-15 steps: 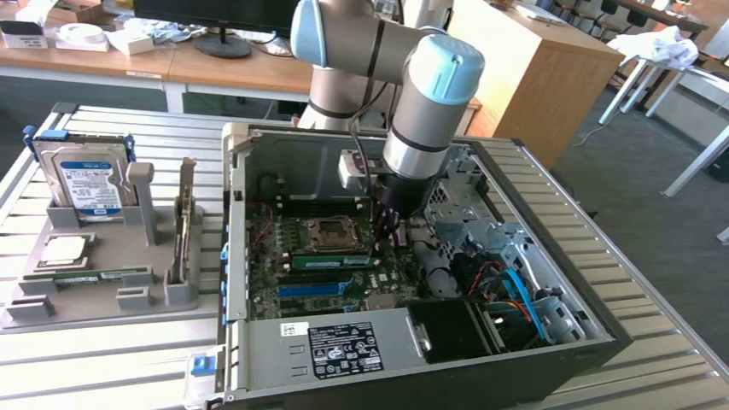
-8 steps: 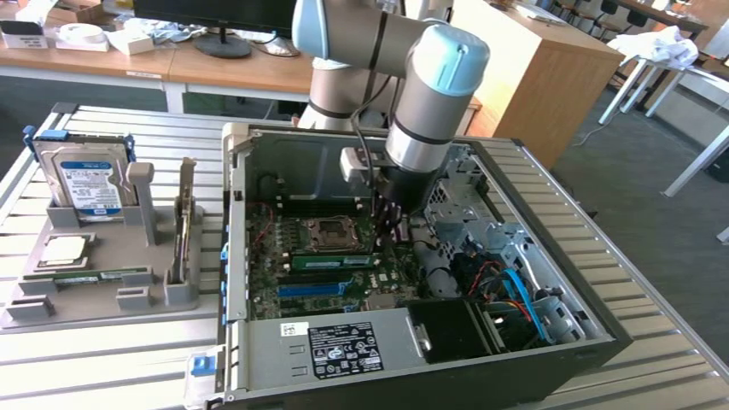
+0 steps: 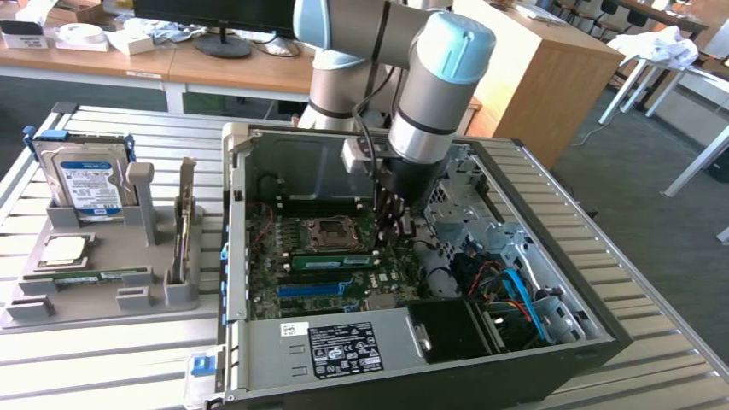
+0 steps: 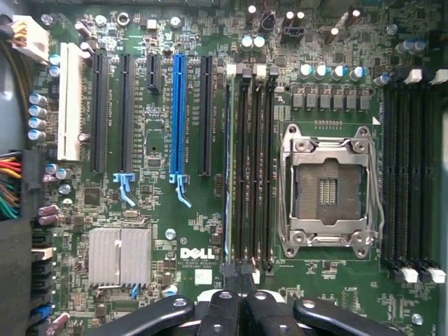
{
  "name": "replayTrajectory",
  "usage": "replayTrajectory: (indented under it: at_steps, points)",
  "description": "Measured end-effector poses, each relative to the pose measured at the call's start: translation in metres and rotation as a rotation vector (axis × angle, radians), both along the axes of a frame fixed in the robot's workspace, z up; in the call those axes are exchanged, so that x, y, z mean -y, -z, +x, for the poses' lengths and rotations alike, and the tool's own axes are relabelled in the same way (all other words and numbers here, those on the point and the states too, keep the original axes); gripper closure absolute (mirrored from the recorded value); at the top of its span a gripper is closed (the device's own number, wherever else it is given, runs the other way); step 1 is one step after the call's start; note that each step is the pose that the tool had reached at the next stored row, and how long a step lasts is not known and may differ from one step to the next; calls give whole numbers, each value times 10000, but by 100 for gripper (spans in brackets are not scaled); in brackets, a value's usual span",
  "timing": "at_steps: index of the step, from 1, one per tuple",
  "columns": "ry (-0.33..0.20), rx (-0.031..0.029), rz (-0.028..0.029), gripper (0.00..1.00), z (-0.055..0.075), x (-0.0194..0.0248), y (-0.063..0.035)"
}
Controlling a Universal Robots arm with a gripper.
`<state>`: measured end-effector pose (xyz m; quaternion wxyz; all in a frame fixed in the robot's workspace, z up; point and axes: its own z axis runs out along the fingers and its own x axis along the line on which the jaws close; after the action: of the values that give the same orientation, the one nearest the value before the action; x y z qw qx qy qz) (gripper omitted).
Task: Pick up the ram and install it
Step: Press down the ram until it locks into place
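1. On the exterior view's left, a grey moulded parts tray (image 3: pixel 114 301) sits on the slatted metal tabletop (image 3: pixel 102 367). It holds a blue-labelled hard drive (image 3: pixel 89 179), a square silver processor chip (image 3: pixel 65 249) and a thin green stick lying flat (image 3: pixel 91 275) (possibly a spare module; I cannot tell).
2. Next comes the open black desktop computer case (image 3: pixel 235 213), with its green motherboard (image 3: pixel 290 282) exposed.
3. The ram (image 3: pixel 333 261), a long narrow green circuit-board stick with a white label, stands on edge in a memory slot just beside the empty metal processor socket (image 3: pixel 330 231). In the wrist view it shows as a thin edge (image 4: pixel 227 175) along the slots.
4. The black end effector (image 3: pixel 395 224) hangs over the board, right of the ram. Its fingers are clenched together (image 4: pixel 238 301) with nothing visibly between them, tips at the end of the slot row. I cannot tell whether they touch the stick.
5. Judged from this, the pick-up is done and the install step is in hand: seating calls for straight, even downward pressure so the end latches close.
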<state>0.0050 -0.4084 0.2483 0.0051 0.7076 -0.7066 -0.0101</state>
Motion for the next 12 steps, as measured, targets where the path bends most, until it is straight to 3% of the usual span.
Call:
replayTrajectory:
  at_steps: [4,12]
  points:
    - [0,-2,0,90,0,0,-54]
    - [-2,-8,-1,90,-29,0,-54]
